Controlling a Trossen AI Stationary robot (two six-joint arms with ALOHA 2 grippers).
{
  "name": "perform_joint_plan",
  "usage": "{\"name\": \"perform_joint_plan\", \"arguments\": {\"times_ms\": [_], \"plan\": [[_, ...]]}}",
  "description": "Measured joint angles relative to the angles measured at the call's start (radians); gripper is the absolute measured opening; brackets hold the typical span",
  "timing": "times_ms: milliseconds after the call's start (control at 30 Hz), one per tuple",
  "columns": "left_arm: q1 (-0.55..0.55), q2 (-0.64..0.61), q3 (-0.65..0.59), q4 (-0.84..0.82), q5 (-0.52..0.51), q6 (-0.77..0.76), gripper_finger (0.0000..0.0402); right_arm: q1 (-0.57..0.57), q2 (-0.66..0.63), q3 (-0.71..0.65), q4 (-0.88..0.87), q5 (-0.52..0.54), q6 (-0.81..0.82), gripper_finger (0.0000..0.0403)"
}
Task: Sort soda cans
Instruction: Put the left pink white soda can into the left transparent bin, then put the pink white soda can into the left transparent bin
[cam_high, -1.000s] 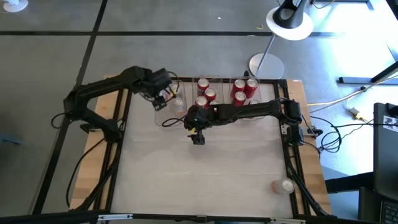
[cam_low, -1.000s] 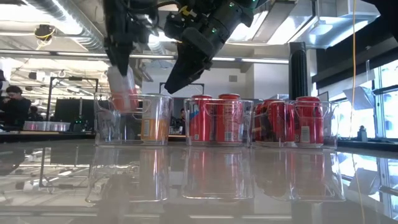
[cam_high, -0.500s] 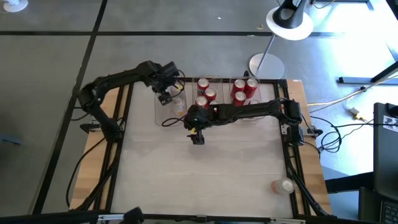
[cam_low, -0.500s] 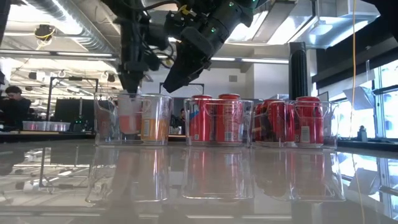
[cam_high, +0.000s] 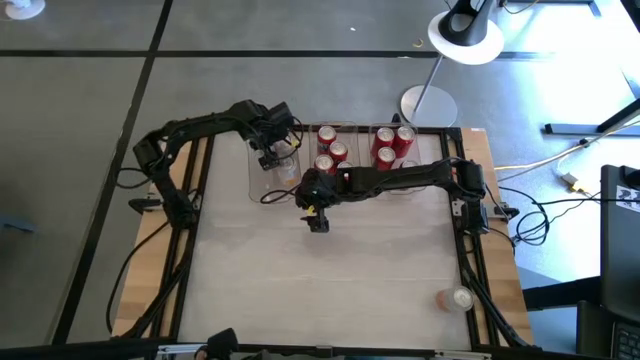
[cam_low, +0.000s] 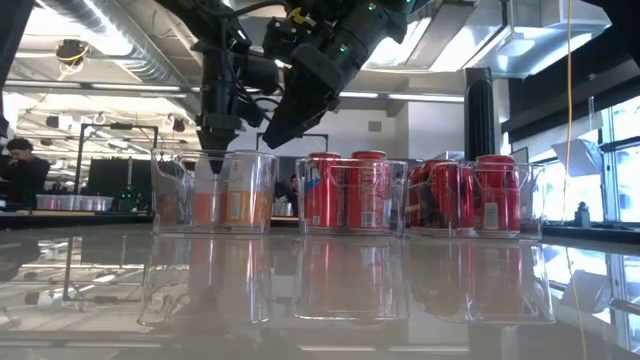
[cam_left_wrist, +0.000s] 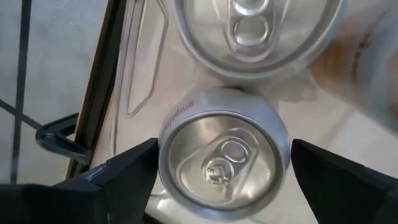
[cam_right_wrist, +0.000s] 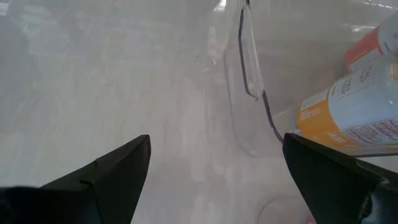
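The table (cam_high: 330, 270) carries three clear bins in a row along its far edge, seen side by side in the low view. The middle bin (cam_low: 350, 195) and the right-hand bin (cam_low: 478, 197) each hold a cluster of upright red cans (cam_high: 332, 152), packed close together. The left bin (cam_low: 213, 193) holds two pale cans: an orange-marked can (cam_low: 243, 205) and, beside it, a silver can (cam_left_wrist: 225, 160) with a reddish lower band, standing upright on the bin floor. The left gripper (cam_low: 216, 150) hangs straight above this silver can, pointing down into the bin; in the left wrist view its two dark fingers (cam_left_wrist: 124, 177) stand on either side of the can's top with a sliver of gap on each side, so the pincer is released and the can stands on its own. The right gripper (cam_high: 316, 218) hovers over bare table just in front of the left bin, its fingers spread wide and holding nothing, with the orange-marked can lying ahead of it beyond the bin wall. One more can (cam_high: 461, 297) lies alone near the table's front right corner, well apart from both grippers.
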Motion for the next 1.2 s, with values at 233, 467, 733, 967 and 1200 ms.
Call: {"name": "perform_joint_plan", "arguments": {"times_ms": [233, 467, 733, 967, 1200], "plan": [[-0.003, -0.039, 0.073, -0.034, -0.038, 0.052, 0.0348, 0.000, 0.000, 0.000, 0.003, 0.001, -0.006, 0.0365], [-0.024, -0.234, 0.104, -0.027, -0.046, 0.001, 0.0348, 0.003, -0.083, -0.001, -0.129, 0.025, -0.041, 0.0365], [-0.108, -0.497, -0.060, 0.103, -0.007, -0.121, 0.0347, 0.043, -0.282, 0.001, -0.588, -0.044, 0.051, 0.0365], [-0.159, -0.593, -0.159, 0.159, -0.007, -0.219, 0.0347, 0.103, -0.337, 0.000, -0.756, -0.056, 0.395, 0.0365], [-0.199, -0.587, -0.189, 0.221, -0.007, -0.258, 0.0347, 0.164, -0.330, -0.008, -0.957, -0.129, 0.501, 0.0365]]}}
